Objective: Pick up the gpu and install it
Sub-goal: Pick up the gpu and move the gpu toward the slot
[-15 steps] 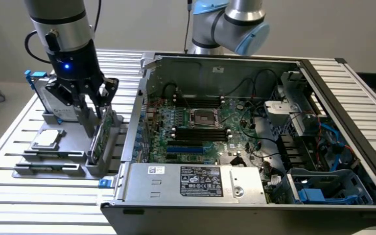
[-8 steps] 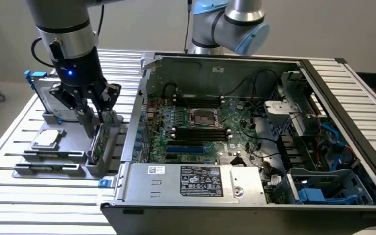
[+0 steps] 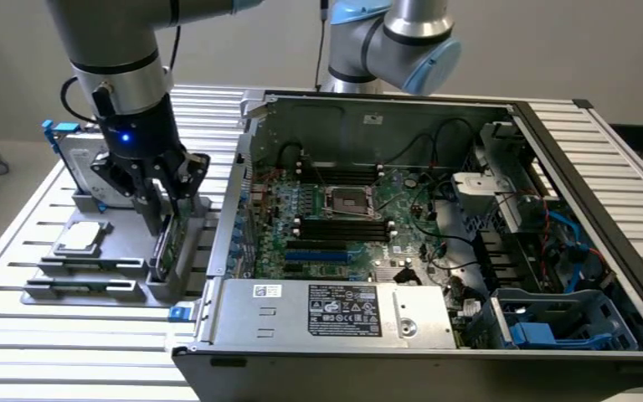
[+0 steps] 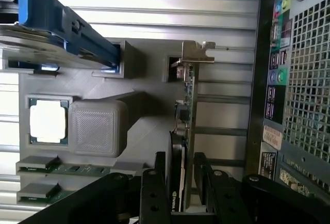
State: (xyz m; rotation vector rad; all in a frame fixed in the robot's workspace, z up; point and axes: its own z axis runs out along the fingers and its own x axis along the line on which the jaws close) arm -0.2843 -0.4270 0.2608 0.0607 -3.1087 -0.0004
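Open computer case (image 3: 344, 121) on the exterior view's right; at left, a grey holder (image 3: 87, 289) carries a hard drive (image 3: 76, 163) and square chip (image 3: 81, 238).

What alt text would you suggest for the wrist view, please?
The gripper sits over the gpu, which stands on edge in a grey holder beside the computer case. The holder also carries a CPU chip, memory sticks and a hard drive with blue rails.

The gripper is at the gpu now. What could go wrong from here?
The gripper sits over the gpu near its middle, but the card may still tilt if lifted. The card stands on edge in the gray holder; a skewed pull may jam it. The computer case wall stands close beside.
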